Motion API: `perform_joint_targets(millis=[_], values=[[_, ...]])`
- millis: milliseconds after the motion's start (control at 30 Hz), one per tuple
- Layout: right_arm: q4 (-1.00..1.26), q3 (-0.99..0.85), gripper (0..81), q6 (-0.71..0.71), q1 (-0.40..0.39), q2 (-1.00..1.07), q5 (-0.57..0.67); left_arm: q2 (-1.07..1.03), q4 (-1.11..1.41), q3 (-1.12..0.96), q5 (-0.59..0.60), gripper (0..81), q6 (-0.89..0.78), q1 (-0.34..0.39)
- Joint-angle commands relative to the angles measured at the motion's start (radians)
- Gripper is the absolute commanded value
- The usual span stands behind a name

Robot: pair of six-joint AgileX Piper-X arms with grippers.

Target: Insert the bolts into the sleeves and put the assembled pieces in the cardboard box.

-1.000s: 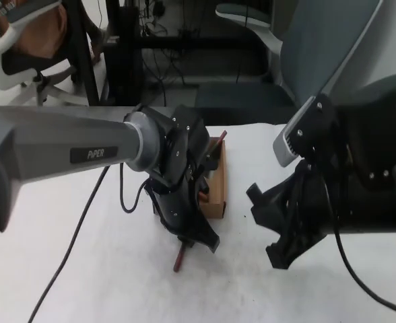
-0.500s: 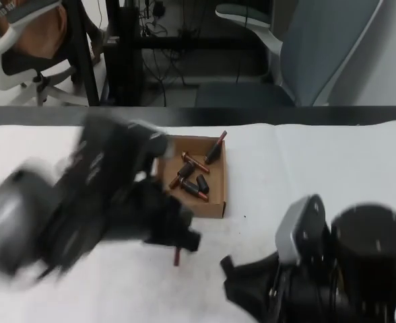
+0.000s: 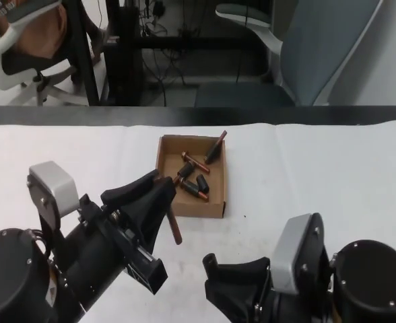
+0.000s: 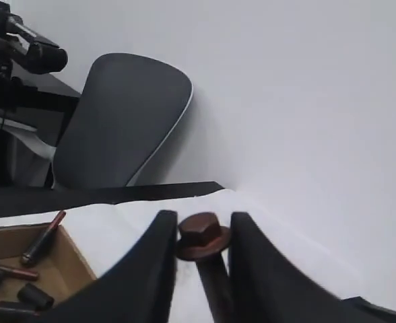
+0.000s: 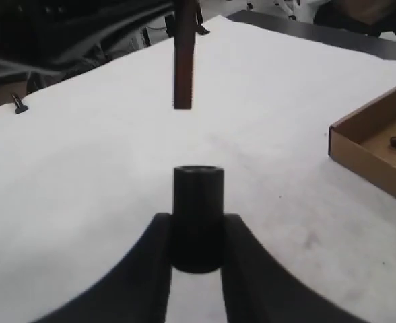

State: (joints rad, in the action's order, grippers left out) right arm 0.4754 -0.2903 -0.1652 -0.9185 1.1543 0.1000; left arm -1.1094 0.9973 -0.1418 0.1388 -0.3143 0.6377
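The step in hand is the insertion itself. The left gripper has its 2 fingers clamped on a copper-coloured hex bolt just below the head, the threaded shank sticking out past them over the white bench cover. The right gripper has its fingers clamped on a black sleeve, open bore turned towards the bolt's tip, which hangs near it but apart and not quite in line. The cardboard box sits beyond both grippers, with several bolts and sleeves lying in it. Next, I judge, the shank must be centred on the bore, then pushed in straight; a tilt could jam it at the rim
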Motion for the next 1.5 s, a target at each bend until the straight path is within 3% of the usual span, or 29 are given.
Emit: perform_joint_targets(millis=[0,300,567,1467], values=[[0.055,-0.001,0.4,-0.015,-0.001,0.036,-0.005,0.007,0.042,-0.006,0.027,1.8,-0.012,0.004],[0.285,-0.001,0.4,-0.025,-0.001,0.150,-0.005,0.007,0.047,-0.005,0.074,1.8,-0.007,0.004],[0.293,-0.005,0.4,-0.037,-0.001,0.155,0.097,0.007,0.041,-0.005,0.131,1.8,0.032,0.004],[0.331,-0.029,0.4,-0.037,-0.001,0.155,0.104,0.007,0.032,-0.005,0.231,1.8,0.013,0.004]])
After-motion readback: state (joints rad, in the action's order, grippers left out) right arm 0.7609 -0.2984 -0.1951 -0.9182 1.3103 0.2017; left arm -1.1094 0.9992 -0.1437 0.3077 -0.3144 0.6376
